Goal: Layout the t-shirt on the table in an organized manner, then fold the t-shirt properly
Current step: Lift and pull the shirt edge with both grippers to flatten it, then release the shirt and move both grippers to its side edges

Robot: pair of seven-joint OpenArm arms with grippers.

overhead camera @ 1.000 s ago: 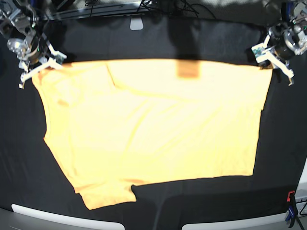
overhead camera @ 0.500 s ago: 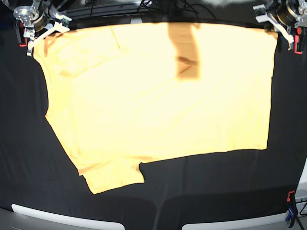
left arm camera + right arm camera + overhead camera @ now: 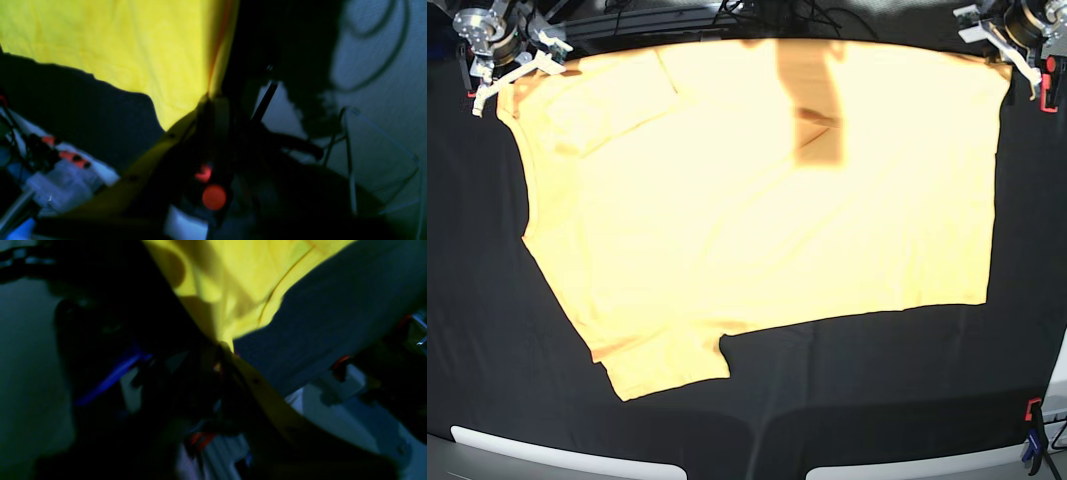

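Across the middle of the frame, the t-shirt [image 3: 757, 190] lies spread on the table [image 3: 877, 400]; at upper left and right, right gripper [image 3: 512, 72] and left gripper [image 3: 1007, 45] meet its far corners, grip unclear; release both evenly, keeping the top edge straight.

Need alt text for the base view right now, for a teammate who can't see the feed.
A pale yellow-orange t-shirt lies spread nearly flat on the black table, one sleeve toward the near left. The right gripper and left gripper sit at its two far corners; a dark shadow band crosses the top middle.
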